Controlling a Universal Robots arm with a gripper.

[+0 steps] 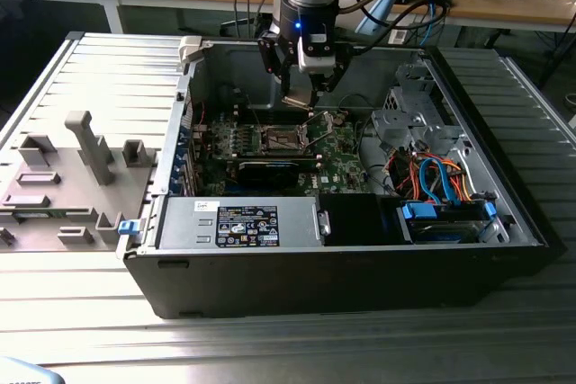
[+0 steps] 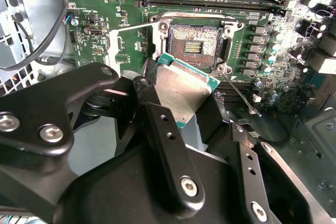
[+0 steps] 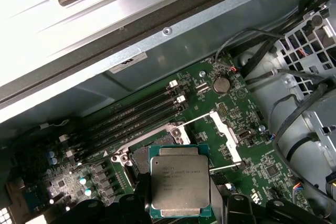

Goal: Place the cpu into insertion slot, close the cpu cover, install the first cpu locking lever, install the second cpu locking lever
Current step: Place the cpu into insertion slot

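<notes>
Where the arm dips into the open case (image 1: 360, 285) in the exterior view, the gripper (image 1: 302, 101) hangs just above the motherboard (image 1: 342, 155), seemingly near the slot (image 1: 274, 138). In the second wrist view its fingers (image 2: 163, 140) clamp the tilted cpu (image 2: 181, 95) just beside the bare slot. In the first wrist view the cpu partly hides the slot, with the cover (image 3: 227, 132) swung open beside it

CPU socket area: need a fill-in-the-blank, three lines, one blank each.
The black gripper is ____ on the small flat silvery-grey square cpu.
The square silver-rimmed insertion slot on the green motherboard is ____.
The thin silvery cpu cover frame stands ____.
Missing: shut; empty; open.
</notes>
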